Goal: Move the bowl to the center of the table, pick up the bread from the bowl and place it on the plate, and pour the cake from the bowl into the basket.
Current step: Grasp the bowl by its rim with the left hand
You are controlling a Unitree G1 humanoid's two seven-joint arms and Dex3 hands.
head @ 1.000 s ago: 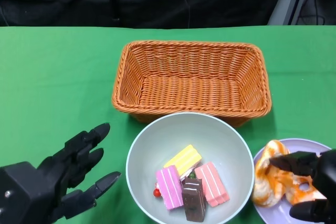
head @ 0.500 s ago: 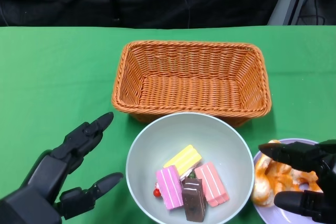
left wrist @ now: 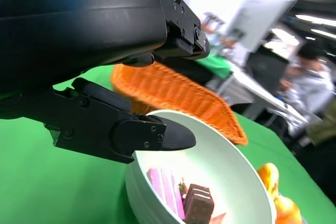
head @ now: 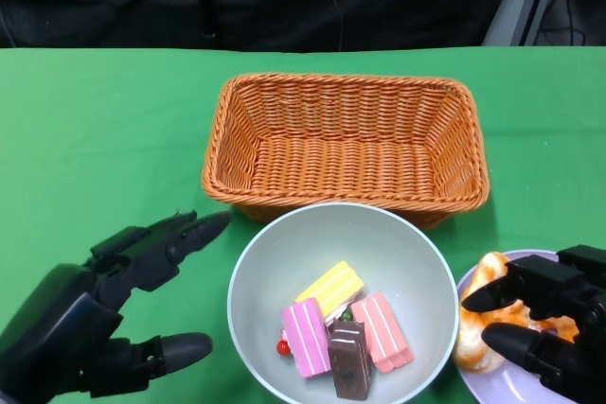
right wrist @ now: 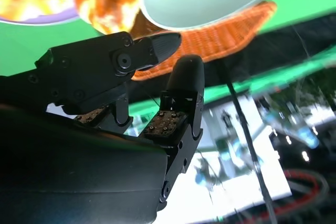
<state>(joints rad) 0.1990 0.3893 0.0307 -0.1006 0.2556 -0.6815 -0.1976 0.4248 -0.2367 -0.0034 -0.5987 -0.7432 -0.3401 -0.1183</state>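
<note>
the left hand [head: 104,314] is seen spread wide and holding nothing, thumb low and fingers high, with the green worktop [head: 95,139] under it. the bowl [head: 275,253] is found just beside its fingertips, toward the robot's right, still holding the cake pieces [head: 346,328]. beyond the bowl, away from the robot, the basket [head: 346,139] is set with its long axis running across the worktop, its near rim just beside the bowl's far rim. further right, the bread [head: 478,314] lies on the plate [head: 492,385], and the right hand [head: 549,328] is held over it, fingers apart, gripping nothing. the bowl is judged nearer the left hand, whose opening already faces the bowl's wall.
</note>
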